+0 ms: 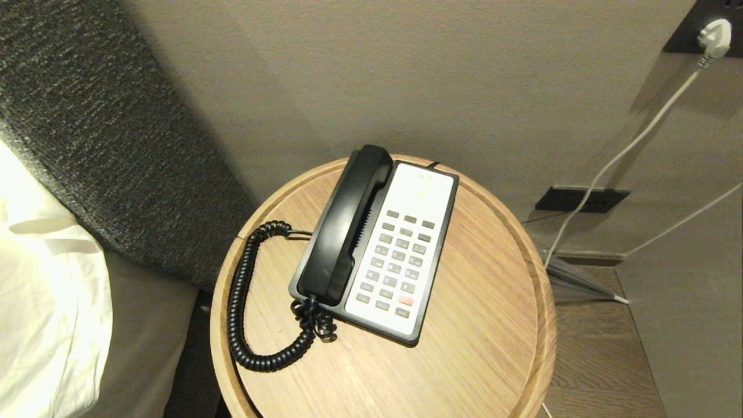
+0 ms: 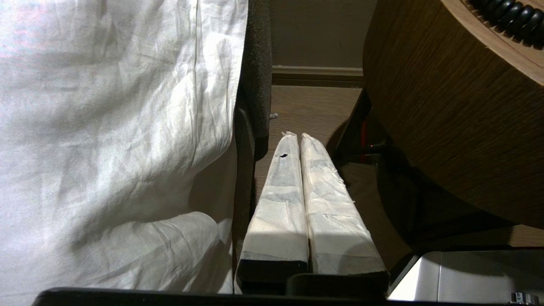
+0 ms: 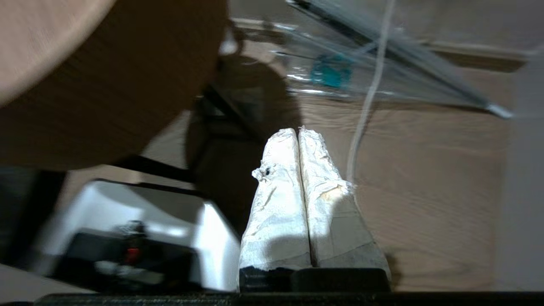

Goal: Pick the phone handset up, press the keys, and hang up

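The glossy black phone handset (image 1: 345,226) lies in its cradle on the left side of the desk phone, its coiled cord (image 1: 244,302) looping over the round wooden table (image 1: 482,325). The grey keys (image 1: 397,261) and one red key (image 1: 406,301) sit in the white faceplate beside it. Neither arm shows in the head view. My left gripper (image 2: 296,136) hangs low beside the table, between it and the bed, its white-wrapped fingers pressed together and holding nothing. My right gripper (image 3: 298,131) is shut and empty too, low over the wooden floor on the table's other side.
A bed with white linen (image 1: 46,290) and a dark headboard (image 1: 104,133) stands left of the table. A white cable (image 1: 627,151) runs from a wall plug (image 1: 714,36) down to the floor at the right. A folded clear umbrella (image 3: 382,63) lies on the floor there.
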`<state>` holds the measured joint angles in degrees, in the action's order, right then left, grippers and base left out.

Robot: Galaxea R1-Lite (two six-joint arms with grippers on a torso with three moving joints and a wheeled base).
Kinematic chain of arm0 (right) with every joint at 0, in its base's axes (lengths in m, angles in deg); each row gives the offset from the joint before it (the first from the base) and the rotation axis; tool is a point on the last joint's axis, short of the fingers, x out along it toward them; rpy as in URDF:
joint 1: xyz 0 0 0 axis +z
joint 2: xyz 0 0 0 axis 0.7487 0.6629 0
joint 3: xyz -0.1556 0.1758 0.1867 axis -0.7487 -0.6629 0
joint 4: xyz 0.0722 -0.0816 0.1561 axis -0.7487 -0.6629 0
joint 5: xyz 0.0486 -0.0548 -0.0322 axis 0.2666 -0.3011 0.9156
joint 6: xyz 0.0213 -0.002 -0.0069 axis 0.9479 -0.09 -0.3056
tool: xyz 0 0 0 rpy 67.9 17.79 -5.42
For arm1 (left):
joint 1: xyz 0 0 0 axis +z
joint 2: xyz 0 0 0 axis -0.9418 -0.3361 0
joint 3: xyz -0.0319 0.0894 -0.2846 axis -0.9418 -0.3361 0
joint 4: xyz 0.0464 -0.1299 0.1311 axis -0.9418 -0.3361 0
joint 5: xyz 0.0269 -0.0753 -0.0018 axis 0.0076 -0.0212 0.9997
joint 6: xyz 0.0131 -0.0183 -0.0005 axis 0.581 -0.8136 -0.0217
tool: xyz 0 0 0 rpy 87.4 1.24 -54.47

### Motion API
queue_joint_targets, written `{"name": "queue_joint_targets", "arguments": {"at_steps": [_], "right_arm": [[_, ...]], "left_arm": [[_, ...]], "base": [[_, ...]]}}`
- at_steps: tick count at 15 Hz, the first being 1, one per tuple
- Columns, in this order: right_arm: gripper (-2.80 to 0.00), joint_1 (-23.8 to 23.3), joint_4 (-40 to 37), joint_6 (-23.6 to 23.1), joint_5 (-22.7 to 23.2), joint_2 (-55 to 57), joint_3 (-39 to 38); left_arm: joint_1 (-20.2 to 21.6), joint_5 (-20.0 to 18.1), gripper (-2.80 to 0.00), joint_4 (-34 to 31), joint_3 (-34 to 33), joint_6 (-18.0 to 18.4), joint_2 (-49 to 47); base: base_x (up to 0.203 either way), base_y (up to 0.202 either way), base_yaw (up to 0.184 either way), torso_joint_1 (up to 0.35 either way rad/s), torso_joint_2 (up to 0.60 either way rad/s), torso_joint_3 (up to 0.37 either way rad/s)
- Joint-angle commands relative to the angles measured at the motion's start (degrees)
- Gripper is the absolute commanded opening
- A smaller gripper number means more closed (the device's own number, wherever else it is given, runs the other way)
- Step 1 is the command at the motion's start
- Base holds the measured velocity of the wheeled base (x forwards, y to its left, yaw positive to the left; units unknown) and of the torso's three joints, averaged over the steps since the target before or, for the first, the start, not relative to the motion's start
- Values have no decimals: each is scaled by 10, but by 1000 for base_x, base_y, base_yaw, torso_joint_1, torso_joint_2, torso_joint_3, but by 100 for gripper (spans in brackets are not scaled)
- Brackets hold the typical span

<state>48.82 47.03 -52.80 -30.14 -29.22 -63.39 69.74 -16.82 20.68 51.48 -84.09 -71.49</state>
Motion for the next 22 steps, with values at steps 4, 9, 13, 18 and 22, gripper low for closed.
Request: {"name": "queue_joint_targets", "arguments": {"at_steps": [4, 9, 13, 18, 22], "right_arm": [[-280, -2, -3, 6, -65, -94, -19], [-280, -2, 36, 0, -97, -92, -51], [-280, -2, 12, -15, -93, -93, -42], [-280, -3, 22, -24, -92, -94, -45], [-280, -3, 25, 4, -96, -94, -47]], "left_arm": [[0, 0, -280, 0, 0, 0, -1], [0, 0, -280, 1, 0, 0, -1], [0, 0, -280, 1, 0, 0, -1], [0, 0, -280, 0, 0, 0, -1], [0, 0, -280, 1, 0, 0, -1]], "base": [[0, 0, 0, 0, 0, 0], [0, 0, 0, 0, 0, 0], [0, 0, 0, 0, 0, 0], [0, 0, 0, 0, 0, 0], [0, 0, 0, 0, 0, 0]]}}
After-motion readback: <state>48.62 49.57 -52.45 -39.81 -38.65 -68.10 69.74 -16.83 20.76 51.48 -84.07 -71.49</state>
